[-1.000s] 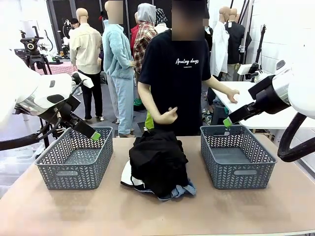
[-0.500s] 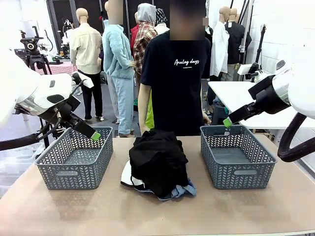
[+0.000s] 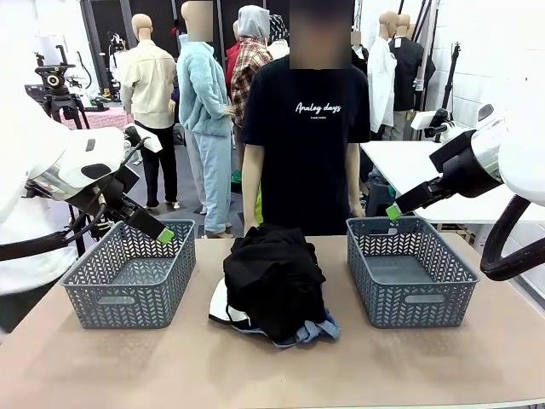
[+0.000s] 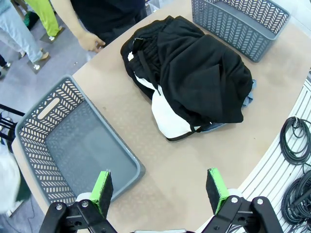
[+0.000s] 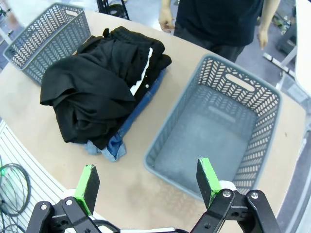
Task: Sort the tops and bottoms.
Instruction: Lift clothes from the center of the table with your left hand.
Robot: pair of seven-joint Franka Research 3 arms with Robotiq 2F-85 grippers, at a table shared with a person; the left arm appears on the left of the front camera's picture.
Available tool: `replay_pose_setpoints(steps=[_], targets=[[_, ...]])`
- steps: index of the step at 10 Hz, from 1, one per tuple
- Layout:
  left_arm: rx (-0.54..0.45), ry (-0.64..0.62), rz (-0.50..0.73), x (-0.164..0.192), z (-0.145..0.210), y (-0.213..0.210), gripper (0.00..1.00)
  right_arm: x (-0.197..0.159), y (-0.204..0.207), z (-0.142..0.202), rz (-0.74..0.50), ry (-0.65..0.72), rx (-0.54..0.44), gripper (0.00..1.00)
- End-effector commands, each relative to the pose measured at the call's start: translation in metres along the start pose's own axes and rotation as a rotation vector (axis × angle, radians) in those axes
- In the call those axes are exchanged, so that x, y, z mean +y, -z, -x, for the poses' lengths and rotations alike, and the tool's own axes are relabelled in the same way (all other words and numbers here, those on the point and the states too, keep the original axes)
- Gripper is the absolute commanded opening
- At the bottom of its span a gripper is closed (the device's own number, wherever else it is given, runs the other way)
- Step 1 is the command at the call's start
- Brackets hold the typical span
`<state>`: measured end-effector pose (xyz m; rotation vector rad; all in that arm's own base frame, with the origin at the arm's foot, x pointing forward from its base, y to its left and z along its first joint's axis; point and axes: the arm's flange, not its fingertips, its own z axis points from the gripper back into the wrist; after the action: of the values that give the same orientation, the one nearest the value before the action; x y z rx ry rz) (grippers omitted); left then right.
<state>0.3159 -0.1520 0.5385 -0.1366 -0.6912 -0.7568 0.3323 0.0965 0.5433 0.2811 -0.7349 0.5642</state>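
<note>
Heap of soft garments (image 3: pixel 272 277), black over white and faded blue denim, lies mid-way on the tan surface (image 3: pixel 170 366) between two grey lattice plastic baskets (image 3: pixel 128 300), long axis far-to-near. Left fingers (image 4: pixel 103 188) and right fingers (image 5: pixel 207 177) hover released and empty. The heap lies inward of both, neither arm clearly nearer.

White glossy arm shells (image 3: pixel 85 162), black left claw (image 4: pixel 158 179), black right claw (image 5: pixel 146 177), green pads (image 4: pixel 102 191), black hose (image 3: pixel 501 247)
</note>
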Motion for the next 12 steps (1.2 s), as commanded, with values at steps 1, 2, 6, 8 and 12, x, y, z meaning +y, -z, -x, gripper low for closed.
replay_pose_setpoints(steps=[1,2,6,8,12], targets=[[0.004,0.002,0.003,0.002,0.001,-0.001,1.0,0.001,0.001,-0.001,-0.015,0.008,-0.008,1.0],[0.004,0.002,0.003,0.002,0.001,-0.001,1.0,0.001,0.001,-0.001,-0.015,0.008,-0.008,1.0],[0.004,0.002,0.003,0.002,0.001,-0.001,1.0,0.001,0.001,-0.001,-0.015,0.008,-0.008,1.0],[0.015,-0.018,0.069,0.005,-0.006,0.014,1.0,0.001,0.001,-0.001,-0.015,0.008,-0.008,1.0],[0.123,0.018,0.116,-0.006,-0.02,0.047,1.0,0.001,0.001,-0.001,-0.015,0.008,-0.008,1.0]])
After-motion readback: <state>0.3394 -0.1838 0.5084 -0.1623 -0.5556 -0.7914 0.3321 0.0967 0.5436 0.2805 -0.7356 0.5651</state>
